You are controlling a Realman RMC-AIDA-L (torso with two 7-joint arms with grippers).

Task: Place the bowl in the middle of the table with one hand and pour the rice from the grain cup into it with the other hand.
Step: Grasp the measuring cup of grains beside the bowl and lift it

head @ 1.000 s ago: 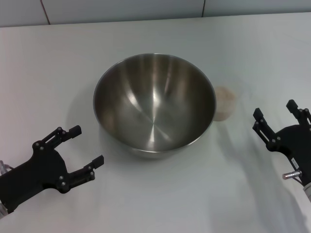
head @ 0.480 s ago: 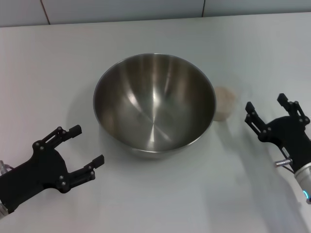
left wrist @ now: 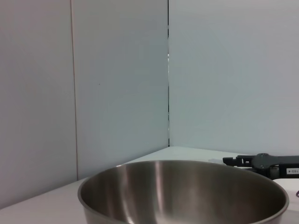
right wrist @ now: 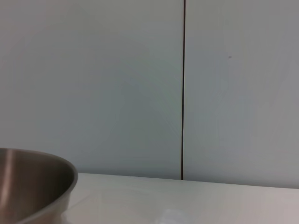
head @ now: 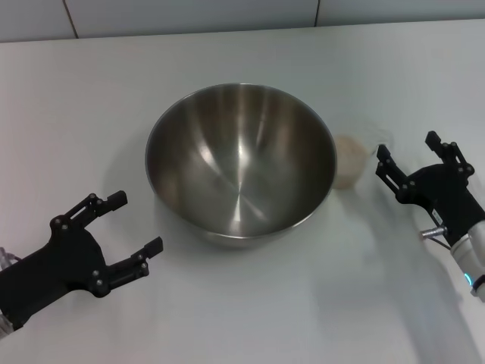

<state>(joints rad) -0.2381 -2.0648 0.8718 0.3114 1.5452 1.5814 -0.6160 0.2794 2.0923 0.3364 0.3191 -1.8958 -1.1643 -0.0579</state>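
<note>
You are aiming the spread-fingered right gripper [head: 409, 161] at the grain cup [head: 352, 161], centre-right beside the bowl [head: 241, 164], while the left gripper [head: 130, 226], also gaping empty, is waiting lower left.

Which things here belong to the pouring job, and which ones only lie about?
Job: bowl; grain cup holding rice; table; open right pincer beside the cup; open left pincer.
Lying about: nothing visible; only the wall behind.

Grain cup [head: 351, 161] partly behind bowl [head: 241, 163]

Pale panelled wall [head: 189, 15] behind, thin dark vertical seams [left wrist: 168, 70]
</note>
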